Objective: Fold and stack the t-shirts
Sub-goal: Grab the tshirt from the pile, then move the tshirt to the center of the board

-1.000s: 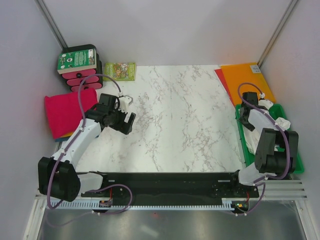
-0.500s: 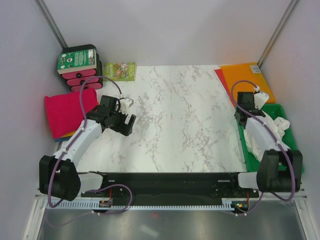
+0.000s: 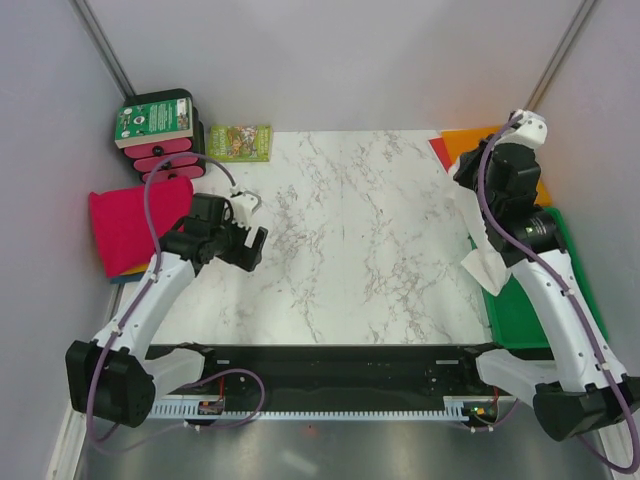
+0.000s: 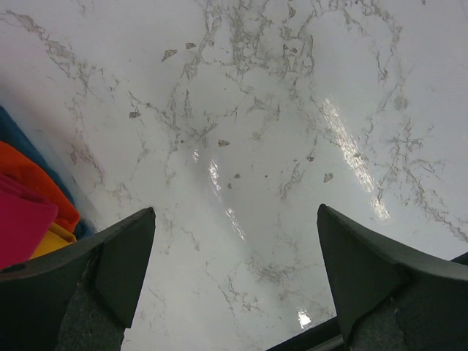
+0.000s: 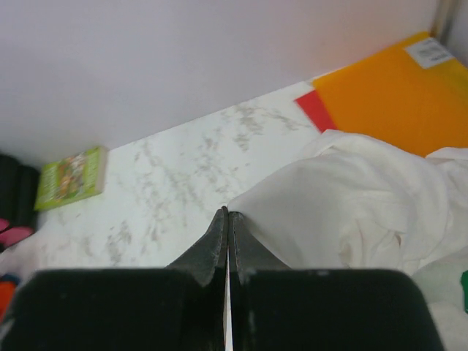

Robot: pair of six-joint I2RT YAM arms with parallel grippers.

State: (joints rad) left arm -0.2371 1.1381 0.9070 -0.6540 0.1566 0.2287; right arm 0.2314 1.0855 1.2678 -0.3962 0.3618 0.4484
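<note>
My right gripper (image 3: 468, 185) is raised at the right side of the table, shut on an edge of the thin white t-shirt (image 3: 478, 245). The shirt hangs from it down onto the table's right edge. In the right wrist view the gripper (image 5: 227, 213) pinches the white shirt (image 5: 351, 212) at its tip. The folded pile with the magenta-pink shirt (image 3: 130, 222) on top lies at the far left; orange and blue layers (image 4: 33, 183) show in the left wrist view. My left gripper (image 3: 255, 245) is open and empty over the bare marble, right of the pile.
A green plastic tray (image 3: 535, 310) lies at the right edge under my right arm. A rigid orange sheet (image 3: 480, 145) lies behind it, also in the right wrist view (image 5: 387, 95). A green packet (image 3: 238, 141) and a black-and-pink box (image 3: 160, 135) stand at the back left.
My right arm has lifted up and back, pulling the white shirt out of the green tray so it hangs over the table's right edge. My left gripper has barely moved.
</note>
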